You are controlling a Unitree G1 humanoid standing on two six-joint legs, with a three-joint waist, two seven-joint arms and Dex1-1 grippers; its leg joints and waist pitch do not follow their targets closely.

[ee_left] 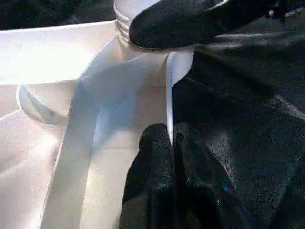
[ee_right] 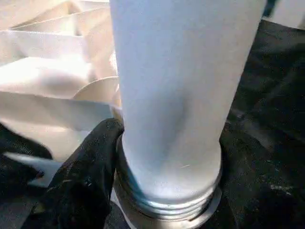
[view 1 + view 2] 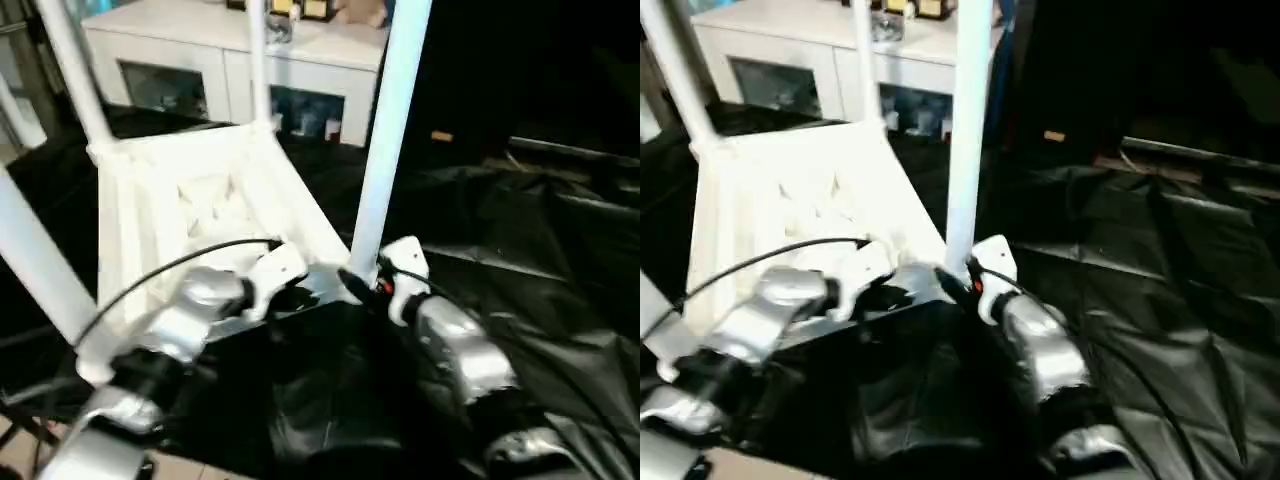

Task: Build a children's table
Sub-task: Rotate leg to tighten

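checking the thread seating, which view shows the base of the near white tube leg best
The right wrist view: the white round plastic tube leg sits close up, its threaded base in the corner socket. Both eye views show its shaft from afar; the left wrist view catches the threaded end, partly covered.

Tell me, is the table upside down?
Yes, upside down. The children's table shows its ribbed underside, and its legs stick up.
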